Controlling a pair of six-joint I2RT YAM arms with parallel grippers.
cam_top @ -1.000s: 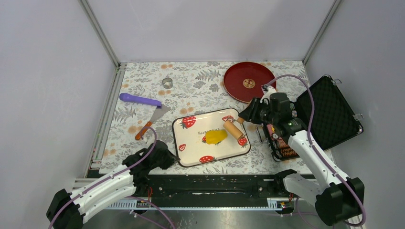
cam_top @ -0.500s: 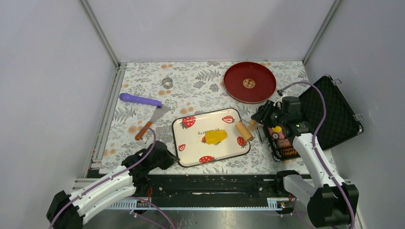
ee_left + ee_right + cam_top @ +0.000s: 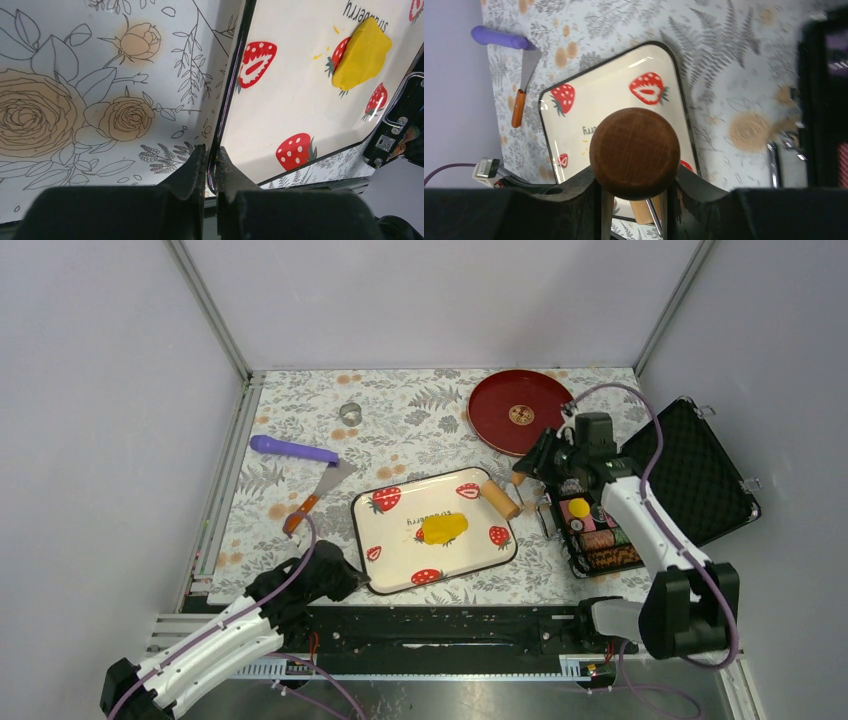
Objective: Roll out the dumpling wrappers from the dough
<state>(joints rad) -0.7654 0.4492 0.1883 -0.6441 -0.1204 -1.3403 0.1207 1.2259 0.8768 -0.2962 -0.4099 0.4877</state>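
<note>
The yellow dough (image 3: 443,529) lies as a flattened patch in the middle of the strawberry-print tray (image 3: 400,555). In the left wrist view the dough (image 3: 361,54) shows on the tray, past the held rim. My left gripper (image 3: 352,578) is shut on the tray's near left rim, its jaws (image 3: 211,165) pinching the black edge. My right gripper (image 3: 528,484) is shut on the brown handle of the wooden roller (image 3: 497,501), whose barrel sits at the tray's far right corner, off the dough. The handle knob (image 3: 634,152) covers the middle of the right wrist view. The dumpling wrappers are out of view.
A red plate (image 3: 523,412) sits at the back right, and a small metal ring (image 3: 350,412) at the back. A purple stick (image 3: 292,450) and an orange-handled spatula (image 3: 318,492) lie left of the tray. An open black case (image 3: 690,480) with coloured items stands to the right.
The right gripper carried the roller off the dough's right side to the tray's far right corner. The tray slid a little to the left in the left gripper's hold.
</note>
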